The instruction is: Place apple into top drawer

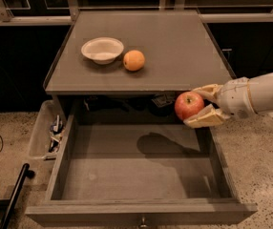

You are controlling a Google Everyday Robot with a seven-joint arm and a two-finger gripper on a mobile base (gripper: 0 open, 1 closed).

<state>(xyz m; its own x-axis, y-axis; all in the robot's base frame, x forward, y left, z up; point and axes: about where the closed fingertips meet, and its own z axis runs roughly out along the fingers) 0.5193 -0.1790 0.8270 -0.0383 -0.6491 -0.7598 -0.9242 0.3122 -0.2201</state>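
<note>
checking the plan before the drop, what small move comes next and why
Probably lower the gripper, easing toward the middle of the open drawer. It is shut on the apple over the right rear corner, close to the right wall and above the floor, so a drop might bounce.

On table (174, 46): bowl (102, 49), orange (134, 60) just right. Below and before it: top drawer (141, 175). Over drawer's right rear: apple (188, 105) within gripper (202, 106). Bin (40, 136) left of drawer.
</note>
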